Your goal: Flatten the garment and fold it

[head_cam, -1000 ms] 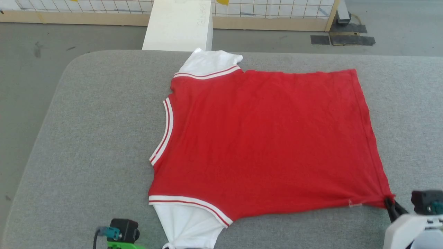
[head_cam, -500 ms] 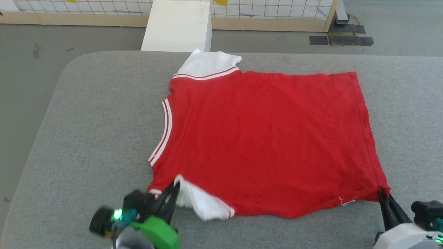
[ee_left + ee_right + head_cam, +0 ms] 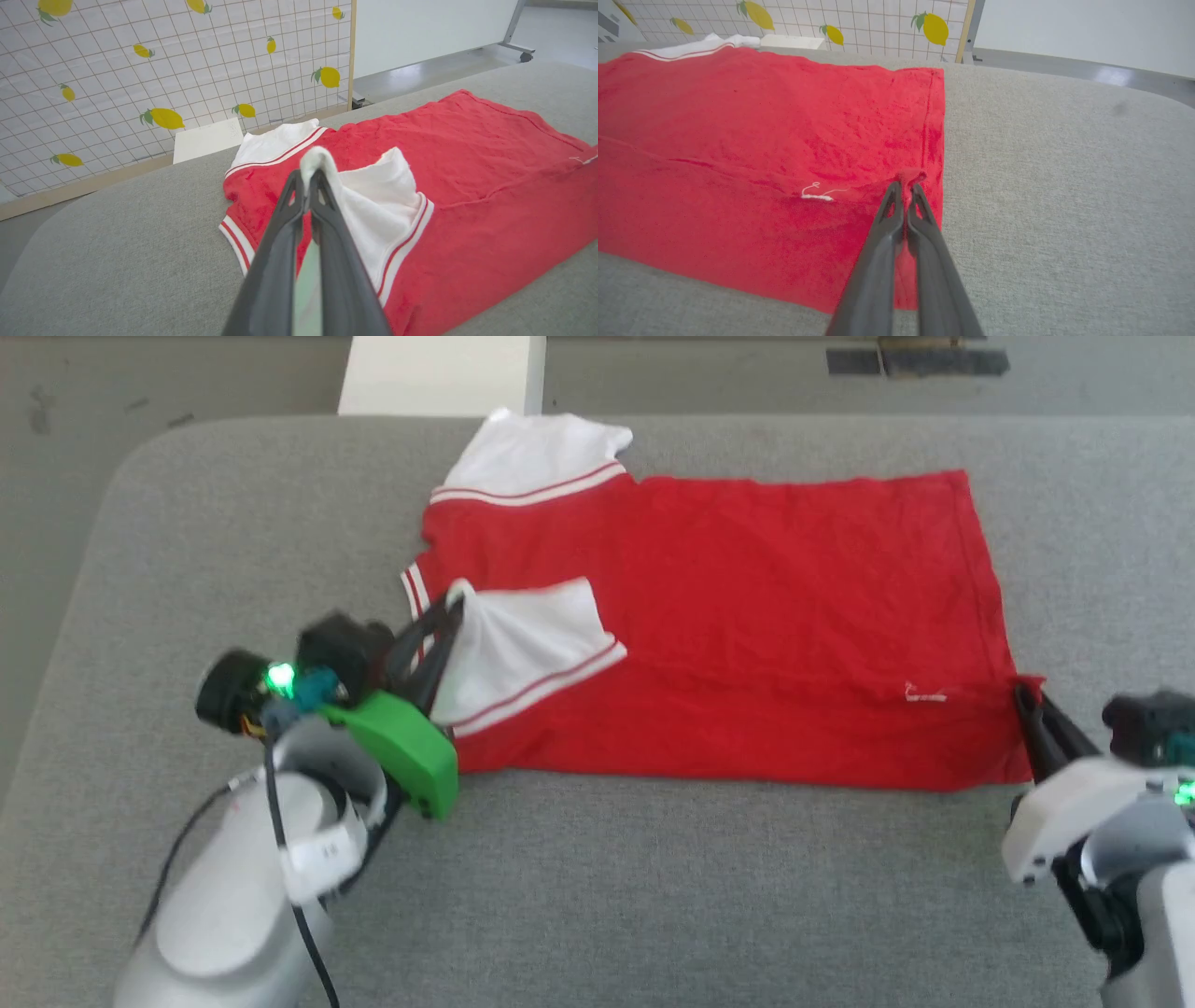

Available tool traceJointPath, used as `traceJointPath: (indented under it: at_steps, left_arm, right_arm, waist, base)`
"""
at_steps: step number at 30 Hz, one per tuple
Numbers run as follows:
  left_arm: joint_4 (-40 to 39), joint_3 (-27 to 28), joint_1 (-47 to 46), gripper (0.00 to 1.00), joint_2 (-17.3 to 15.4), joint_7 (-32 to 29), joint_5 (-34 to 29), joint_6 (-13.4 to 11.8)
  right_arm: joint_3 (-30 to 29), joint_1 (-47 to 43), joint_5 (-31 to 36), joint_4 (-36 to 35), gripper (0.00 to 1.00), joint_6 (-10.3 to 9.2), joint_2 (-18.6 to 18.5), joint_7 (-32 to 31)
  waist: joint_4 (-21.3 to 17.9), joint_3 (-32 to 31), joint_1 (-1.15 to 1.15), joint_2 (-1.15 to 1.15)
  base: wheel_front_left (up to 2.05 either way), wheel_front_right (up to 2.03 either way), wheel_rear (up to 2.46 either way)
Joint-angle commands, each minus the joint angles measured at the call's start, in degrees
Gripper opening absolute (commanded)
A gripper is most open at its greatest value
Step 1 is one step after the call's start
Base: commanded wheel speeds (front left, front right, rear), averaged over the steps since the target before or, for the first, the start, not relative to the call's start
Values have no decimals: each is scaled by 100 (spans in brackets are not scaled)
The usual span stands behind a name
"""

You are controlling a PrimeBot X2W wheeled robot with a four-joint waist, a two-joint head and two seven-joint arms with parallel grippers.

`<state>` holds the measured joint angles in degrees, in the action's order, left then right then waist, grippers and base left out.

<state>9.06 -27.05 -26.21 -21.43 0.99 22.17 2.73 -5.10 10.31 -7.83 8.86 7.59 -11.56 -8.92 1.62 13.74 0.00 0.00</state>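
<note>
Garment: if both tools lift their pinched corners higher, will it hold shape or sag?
Probably sags: the garment folds softly where the left tool pinches its white sleeve. Likely light: a small pinch by the right tool bunches the hem.

Robot test lab, grey padded table (image 3: 653, 896), lemon-print grid backdrop (image 3: 117, 70), bare floor (image 3: 47, 476)

A: Re garment (image 3: 766, 616)?
B: Soft cloth, matt, slightly fuzzy, fine creases.
A: Table (image 3: 653, 896)?
B: Coarse grey woven fabric, matt.
A: Left gripper (image 3: 308, 176)?
B: Fingers (image 3: 275, 270) dark plastic, smooth, semi-matt; green housing (image 3: 406, 749) glossy plastic; forearm (image 3: 224, 915) silvery, smooth.
A: Bkgd?
B: Lemon-print sheet (image 3: 140, 70) smooth, paper or film, can't tell; frame (image 3: 352, 46) bare wood; floor (image 3: 1111, 74) smooth w/ sheen.
</note>
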Motion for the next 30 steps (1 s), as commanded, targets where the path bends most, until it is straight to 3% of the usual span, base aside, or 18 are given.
traceJointPath:
  at_steps: [1,10,15,20,21,22,23,24,25,30]
  left_arm:
    - [89,20,-197,0,-32,-51,71,69]
    - [1168,90,-907,0,-27,-693,539,273]
    - [1900,161,-995,0,33,-1539,986,273]
    - [2140,216,-946,0,136,-2311,1490,307]
    - [2100,248,-945,13,140,-2281,1517,287]
    - [2053,278,-949,56,136,-2176,1496,249]
    - [1996,318,-936,100,139,-2007,1458,185]
    - [1949,351,-917,100,151,-1838,1421,127]
    - [1873,390,-880,100,163,-1580,1354,55]
    - [1484,577,-542,100,244,-203,982,-381]
  right_arm:
    - [34,196,-56,82,0,-10,-39,-82]
    - [110,1181,-249,755,0,-10,-258,-857]
    - [156,1534,-507,1044,0,-10,-251,-1592]
    - [100,1639,-787,1198,0,-10,-244,-2511]
    - [51,1637,-830,1182,0,-10,-236,-2644]
    - [21,1631,-838,1132,8,-10,-229,-2693]
    - [-27,1611,-840,1050,48,-10,-212,-2689]
    - [-72,1579,-844,987,82,-10,-184,-2664]
    - [-123,1522,-846,908,100,-10,-146,-2613]
    - [-323,1115,-906,500,100,-10,46,-2070]
  waist:
    - [-68,280,0,0]
    - [-109,822,0,0]
    - [-117,940,0,0]
    - [-90,890,0,0]
    - [-77,860,0,0]
    - [-66,830,0,0]
    - [-55,790,0,0]
    - [-42,741,0,0]
    - [-31,676,0,0]
    - [39,355,0,0]
  base:
    - [0,0,0]
    - [0,0,0]
    - [0,0,0]
    - [0,0,0]
    - [0,0,0]
    - [0,0,0]
    - [0,0,0]
    - [0,0,0]
    - [0,0,0]
    - [0,0,0]
